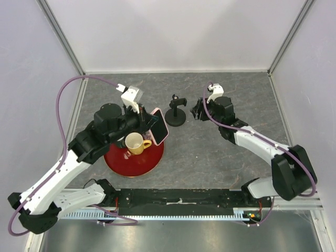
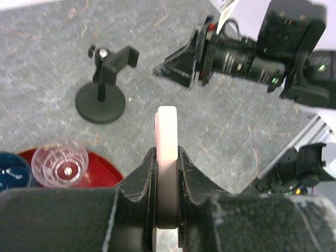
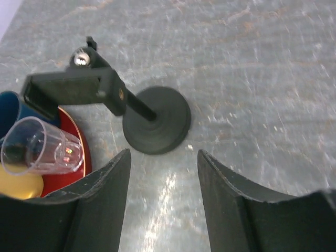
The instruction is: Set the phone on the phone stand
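Observation:
My left gripper [image 1: 149,122] is shut on the pink-rimmed phone [image 1: 160,125] and holds it on edge above the right rim of the red tray, left of the stand. In the left wrist view the phone's pink edge [image 2: 167,152] stands between the fingers [image 2: 140,181]. The black phone stand [image 1: 176,113], with disc base, post and clamp head, stands on the grey table; it also shows in the left wrist view [image 2: 101,100] and the right wrist view [image 3: 156,126]. My right gripper [image 1: 195,111] is open and empty just right of the stand, its fingers [image 3: 105,194] facing the base.
A red round tray [image 1: 134,161] at the front left holds a yellow mug [image 1: 136,143], a clear plastic cup [image 2: 59,163] and a blue cup [image 2: 11,170]. White walls with metal posts enclose the table. The arm mounting rail [image 1: 178,198] runs along the near edge.

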